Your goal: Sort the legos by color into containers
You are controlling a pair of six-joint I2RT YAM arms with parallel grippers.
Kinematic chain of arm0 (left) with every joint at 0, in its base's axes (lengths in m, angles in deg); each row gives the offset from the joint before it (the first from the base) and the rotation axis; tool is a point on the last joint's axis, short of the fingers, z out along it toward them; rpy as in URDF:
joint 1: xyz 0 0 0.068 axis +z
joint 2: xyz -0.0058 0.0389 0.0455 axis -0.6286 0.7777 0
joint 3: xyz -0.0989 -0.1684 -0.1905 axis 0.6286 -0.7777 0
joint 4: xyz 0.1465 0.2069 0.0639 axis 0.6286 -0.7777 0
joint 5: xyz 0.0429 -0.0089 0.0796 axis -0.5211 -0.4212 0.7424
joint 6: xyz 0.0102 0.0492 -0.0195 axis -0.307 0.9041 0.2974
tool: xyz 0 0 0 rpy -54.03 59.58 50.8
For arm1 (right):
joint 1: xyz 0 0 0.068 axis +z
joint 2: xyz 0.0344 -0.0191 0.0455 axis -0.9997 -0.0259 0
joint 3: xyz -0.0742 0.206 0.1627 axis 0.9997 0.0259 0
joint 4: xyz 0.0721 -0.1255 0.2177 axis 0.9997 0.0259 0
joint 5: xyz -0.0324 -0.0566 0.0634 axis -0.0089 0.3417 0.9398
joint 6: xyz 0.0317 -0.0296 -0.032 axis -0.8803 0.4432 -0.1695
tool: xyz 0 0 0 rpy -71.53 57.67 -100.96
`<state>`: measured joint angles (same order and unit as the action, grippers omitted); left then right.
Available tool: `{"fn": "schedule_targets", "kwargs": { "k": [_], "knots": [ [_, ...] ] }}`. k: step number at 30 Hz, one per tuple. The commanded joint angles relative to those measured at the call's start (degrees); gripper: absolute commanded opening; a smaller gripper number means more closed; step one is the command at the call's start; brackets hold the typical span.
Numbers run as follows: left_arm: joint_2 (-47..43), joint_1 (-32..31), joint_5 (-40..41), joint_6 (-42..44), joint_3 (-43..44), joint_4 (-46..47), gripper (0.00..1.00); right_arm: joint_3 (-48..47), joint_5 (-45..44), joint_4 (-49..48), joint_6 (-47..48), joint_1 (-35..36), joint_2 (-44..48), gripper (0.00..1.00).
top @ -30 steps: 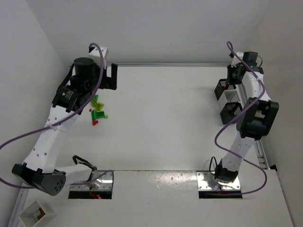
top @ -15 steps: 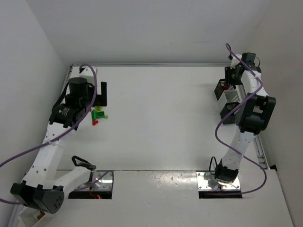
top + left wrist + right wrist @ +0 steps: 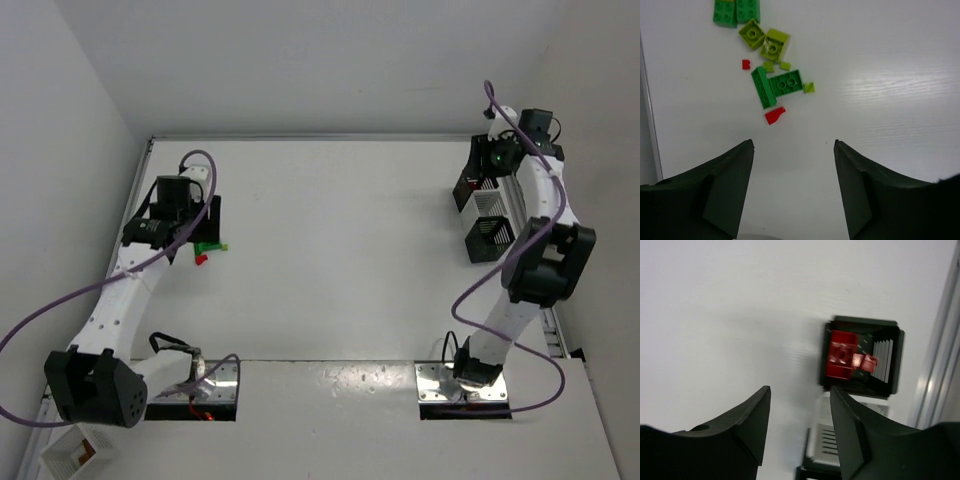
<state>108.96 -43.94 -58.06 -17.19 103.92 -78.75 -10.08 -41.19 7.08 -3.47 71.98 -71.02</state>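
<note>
Legos (image 3: 774,75) lie loose in a cluster near the table's left edge. The longest dark green brick (image 3: 763,88) has its long axis running toward the left gripper (image 3: 793,146), with a red sliver (image 3: 775,115) just nearer. The left jaws are spread wide and hold nothing. The right gripper (image 3: 800,390) is likewise wide apart and empty, near a black container (image 3: 865,321) at the right edge toward the far corner. Red bricks (image 3: 841,354) sit inside it.

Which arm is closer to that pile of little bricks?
Left. The left gripper hangs right by the bricks; the right gripper is across the table, by the bins.
</note>
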Motion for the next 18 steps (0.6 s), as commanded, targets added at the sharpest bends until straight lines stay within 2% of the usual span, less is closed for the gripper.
{"fn": "schedule_targets", "kwargs": {
  "k": [1, 6, 8, 16, 18],
  "knots": [
    [2.53, 2.18, -2.86, -0.05, -0.54, 1.11, 0.70, 4.30, 14.20, -4.53, -1.97, 1.32, 13.68, 0.52],
    [8.15, 2.18, -1.20, 1.08, -0.54, 1.11, 0.68, 8.36, 23.53, -6.38, -5.31, 2.47, 20.38, 0.52],
    [10.35, 3.32, -1.19, 1.88, -0.54, 0.59, 0.62, 8.90, 25.72, -5.86, -6.64, 3.52, 20.92, 0.50],
    [14.22, 4.99, -0.84, 2.41, -1.94, 1.81, 0.60, 14.08, 27.49, -2.78, -7.17, 8.18, 23.30, 0.48],
    [16.51, 5.70, -1.45, 2.41, -1.94, 1.81, 0.62, 14.86, 26.35, -2.26, -7.17, 9.84, 23.30, 0.48]
  ]
}}
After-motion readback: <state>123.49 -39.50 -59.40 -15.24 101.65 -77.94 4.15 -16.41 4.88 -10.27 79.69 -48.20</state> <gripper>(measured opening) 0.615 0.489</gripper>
